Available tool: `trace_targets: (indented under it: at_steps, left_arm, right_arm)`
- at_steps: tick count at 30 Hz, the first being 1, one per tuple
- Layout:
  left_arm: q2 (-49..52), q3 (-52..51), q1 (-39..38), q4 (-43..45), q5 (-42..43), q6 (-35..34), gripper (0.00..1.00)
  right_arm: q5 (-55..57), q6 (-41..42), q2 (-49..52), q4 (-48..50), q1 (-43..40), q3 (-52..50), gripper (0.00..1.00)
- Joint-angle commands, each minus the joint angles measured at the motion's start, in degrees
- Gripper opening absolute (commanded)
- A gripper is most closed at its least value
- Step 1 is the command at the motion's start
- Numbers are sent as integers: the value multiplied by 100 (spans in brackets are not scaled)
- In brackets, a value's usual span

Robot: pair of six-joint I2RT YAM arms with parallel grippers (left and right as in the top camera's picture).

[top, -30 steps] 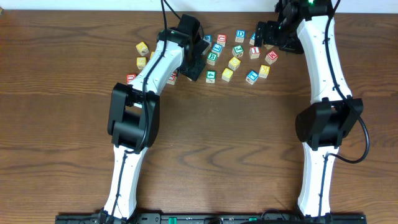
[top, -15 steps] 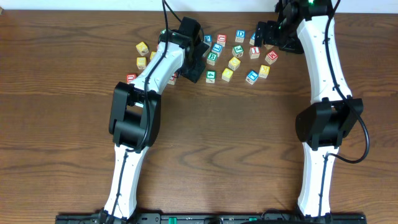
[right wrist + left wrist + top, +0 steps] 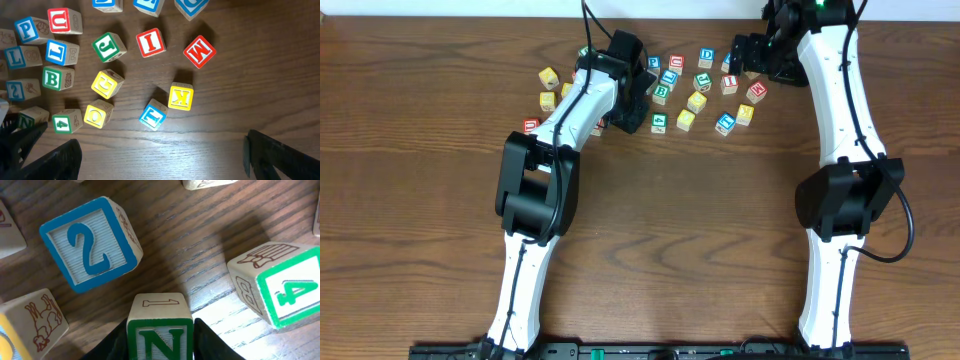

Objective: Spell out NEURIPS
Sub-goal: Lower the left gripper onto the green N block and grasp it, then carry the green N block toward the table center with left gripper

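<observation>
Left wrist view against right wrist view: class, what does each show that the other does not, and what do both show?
Only the left wrist view shows the numeral 1 drawn on the green N cube, gripped between the left pincer's fingers. Only the right wrist view shows the red U cube, blue P cube, red I cube and the open right pincer. Both show the green N cube, the green 4 cube and the blue 2 cube.

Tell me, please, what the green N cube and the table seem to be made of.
The green N cube: pale, matte wood, fine grain on its bare face; letter and border look painted. The table: dark wood or wood-look laminate, streaky grain, slight sheen.
</observation>
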Motion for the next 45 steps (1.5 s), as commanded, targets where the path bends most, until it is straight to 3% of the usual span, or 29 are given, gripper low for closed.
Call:
trace_targets:
  at_steps: [1,14,24,31,37,45]
  left_arm:
    - [90,-52,-24,33,-212,-651,34]
    - [-601,-31,-22,-160,-391,-1812,34]
    - [-2339,-33,-24,-1478,-717,-2658,34]
    - [-2509,-232,-28,-2750,-723,-3093,34]
    - [-2507,-1307,-28,-2396,-721,-3204,34]
    - [-2503,-2994,-28,-682,-704,-3156,34]
  right_arm:
    - [-31,37,-79,-15,57,109,99]
    - [-31,37,-79,-15,57,109,99]
    - [-31,37,-79,-15,57,109,99]
    - [-31,37,-79,-15,57,109,99]
    - [-31,37,-79,-15,57,109,99]
    - [-31,37,-79,-15,57,109,99]
